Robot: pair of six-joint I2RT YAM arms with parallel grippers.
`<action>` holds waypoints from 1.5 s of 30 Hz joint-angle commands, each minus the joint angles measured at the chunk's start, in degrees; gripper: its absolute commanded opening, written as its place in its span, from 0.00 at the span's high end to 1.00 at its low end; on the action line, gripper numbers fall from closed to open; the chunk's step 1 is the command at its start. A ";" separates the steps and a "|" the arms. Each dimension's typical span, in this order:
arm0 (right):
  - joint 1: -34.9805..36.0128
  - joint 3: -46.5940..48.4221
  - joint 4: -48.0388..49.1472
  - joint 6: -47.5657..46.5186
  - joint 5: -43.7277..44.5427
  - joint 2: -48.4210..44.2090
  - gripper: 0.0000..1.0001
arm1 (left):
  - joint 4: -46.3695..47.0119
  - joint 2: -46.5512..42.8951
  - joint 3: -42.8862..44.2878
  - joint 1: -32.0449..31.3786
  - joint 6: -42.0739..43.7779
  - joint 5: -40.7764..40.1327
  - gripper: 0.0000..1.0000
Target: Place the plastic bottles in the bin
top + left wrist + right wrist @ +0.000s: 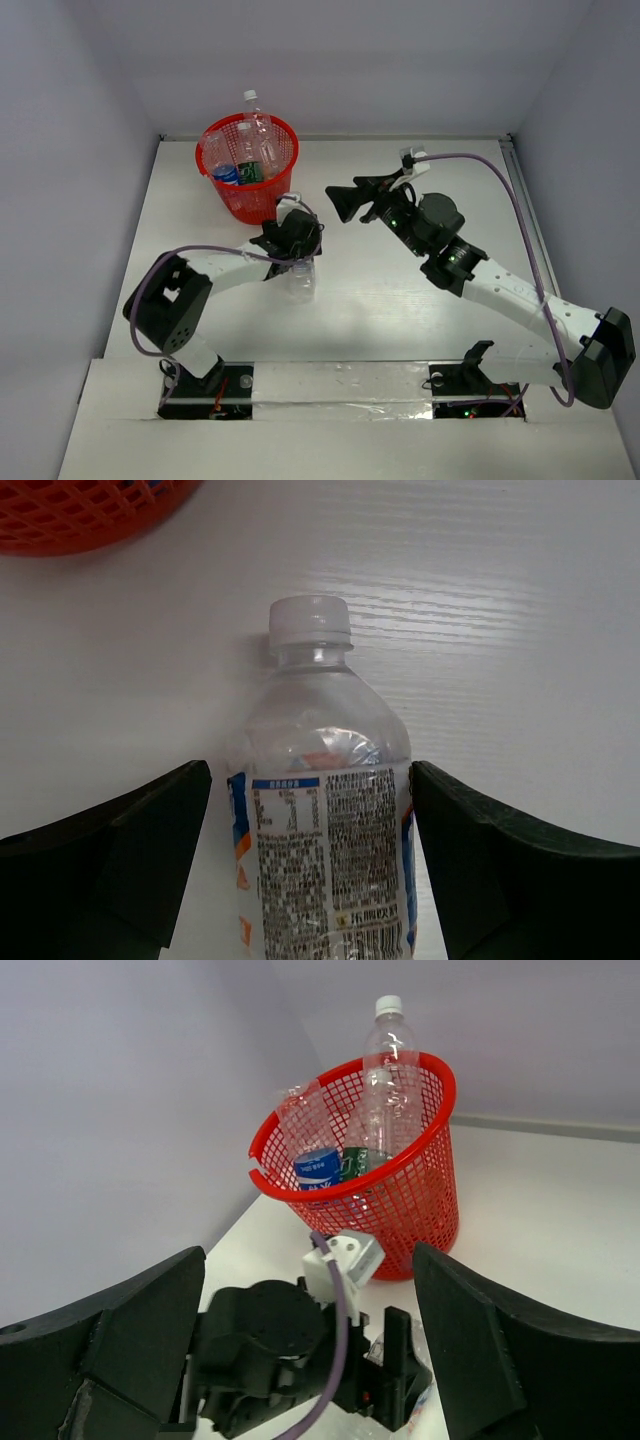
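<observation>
A clear plastic bottle [320, 810] with a white cap and a blue-and-orange printed label lies on the white table, cap pointing away. My left gripper [310, 770] is open and straddles its body; the right finger touches the label and the left finger stands a little off. From above, this bottle [302, 280] shows just under the left gripper [297, 258]. The red mesh bin [250, 190] stands at the back left and holds several bottles, one tall with a white cap [388, 1070]. My right gripper [338, 203] is open and empty, raised right of the bin.
The bin [400, 1200] is right behind the left wrist [270, 1350] in the right wrist view, and its rim [70, 510] shows at the left wrist view's top left. Grey walls close the table at the back and both sides. A purple cable loops over the right arm [500, 285].
</observation>
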 commanded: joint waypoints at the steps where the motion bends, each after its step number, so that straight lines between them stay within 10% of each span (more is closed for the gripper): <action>1: 0.52 0.00 2.56 0.31 -0.88 -1.52 0.11 | 1.33 2.72 3.29 -0.37 2.13 -3.33 0.22; 10: 0.52 -0.36 2.30 0.04 -0.26 -1.87 0.11 | 2.56 0.36 2.50 -4.32 2.31 -1.50 0.50; 22: 0.52 -5.80 0.28 0.57 5.18 -14.08 0.17 | 0.72 -21.00 15.13 -8.81 6.43 -3.75 0.55; 27: 0.52 -11.24 0.36 2.50 4.58 -17.52 0.81 | 1.77 -22.67 22.18 -3.13 10.04 -6.77 0.55; 30: 0.52 -13.62 0.80 3.65 2.38 -18.13 0.97 | 3.09 -22.33 25.52 3.90 10.65 -5.01 0.57; 45: 0.52 -19.08 3.35 5.84 -2.54 -16.73 0.89 | 15.38 -9.50 28.88 22.91 20.93 -4.22 0.58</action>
